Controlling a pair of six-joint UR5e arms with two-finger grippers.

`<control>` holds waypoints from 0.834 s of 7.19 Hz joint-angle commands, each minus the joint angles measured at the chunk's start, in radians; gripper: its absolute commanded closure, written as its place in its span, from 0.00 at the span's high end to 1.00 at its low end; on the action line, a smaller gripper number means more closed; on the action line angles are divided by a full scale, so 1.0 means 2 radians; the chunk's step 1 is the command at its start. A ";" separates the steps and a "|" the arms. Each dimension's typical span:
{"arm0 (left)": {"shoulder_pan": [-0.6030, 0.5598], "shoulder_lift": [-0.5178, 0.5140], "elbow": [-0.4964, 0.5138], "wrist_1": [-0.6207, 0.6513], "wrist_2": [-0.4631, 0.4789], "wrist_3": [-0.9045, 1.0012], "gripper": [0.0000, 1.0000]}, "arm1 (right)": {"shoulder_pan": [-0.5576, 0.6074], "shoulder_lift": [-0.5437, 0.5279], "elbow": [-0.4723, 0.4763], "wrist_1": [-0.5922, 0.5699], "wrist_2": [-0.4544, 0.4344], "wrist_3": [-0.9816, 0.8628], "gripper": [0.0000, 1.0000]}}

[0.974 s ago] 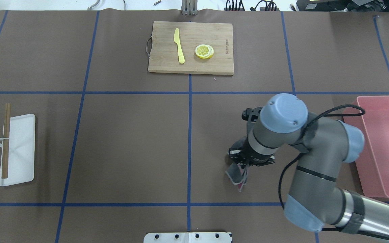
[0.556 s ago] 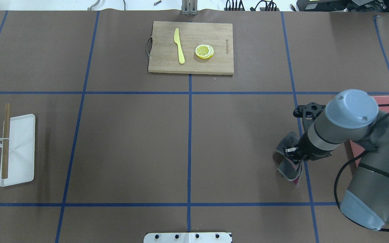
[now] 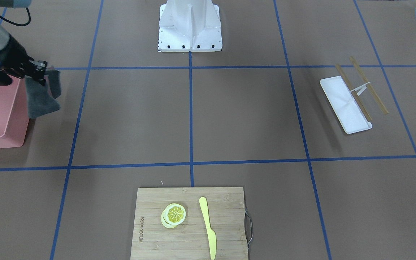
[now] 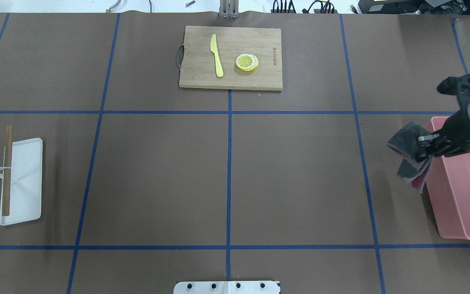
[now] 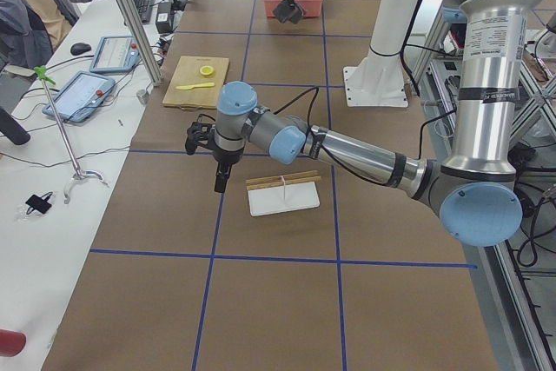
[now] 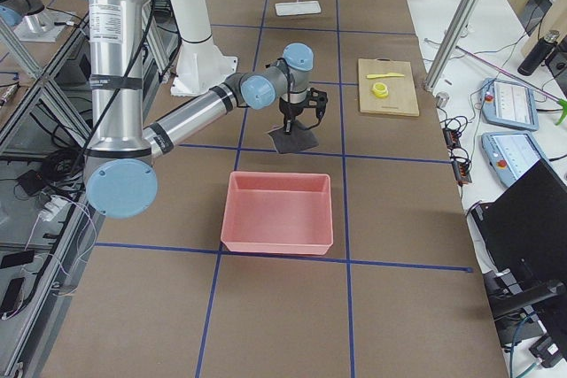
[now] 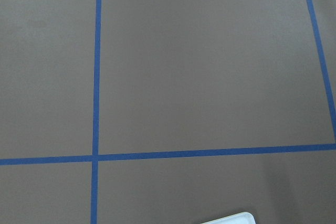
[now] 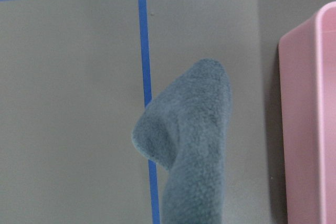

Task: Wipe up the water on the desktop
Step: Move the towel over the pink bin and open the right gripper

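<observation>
The desktop (image 4: 157, 175) is a matte brown surface crossed by blue tape lines; I see no water on it. My right gripper (image 4: 422, 149) is shut on a grey cloth (image 4: 407, 141) and holds it in the air just beside the left wall of the pink bin (image 4: 463, 204). The cloth hangs down from the gripper (image 3: 36, 72) in the front view and fills the middle of the right wrist view (image 8: 194, 145). My left gripper (image 5: 221, 182) points down over the desktop next to the white tray (image 5: 283, 200); it is open.
A bamboo cutting board (image 4: 230, 57) with a yellow knife (image 4: 216, 55) and lemon slices (image 4: 247, 62) lies at the far middle. The white tray (image 4: 21, 181) with two wooden sticks (image 4: 6, 169) lies at the left. The robot's base plate (image 4: 227, 287) is at the near edge.
My right arm has swung to the right, carrying the grey cloth from the right-middle of the desktop to the pink bin's edge. Nothing else has moved.
</observation>
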 commanded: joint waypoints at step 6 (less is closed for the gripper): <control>-0.005 0.041 0.007 0.000 0.003 0.050 0.98 | 0.152 -0.118 -0.096 0.005 0.005 -0.327 0.56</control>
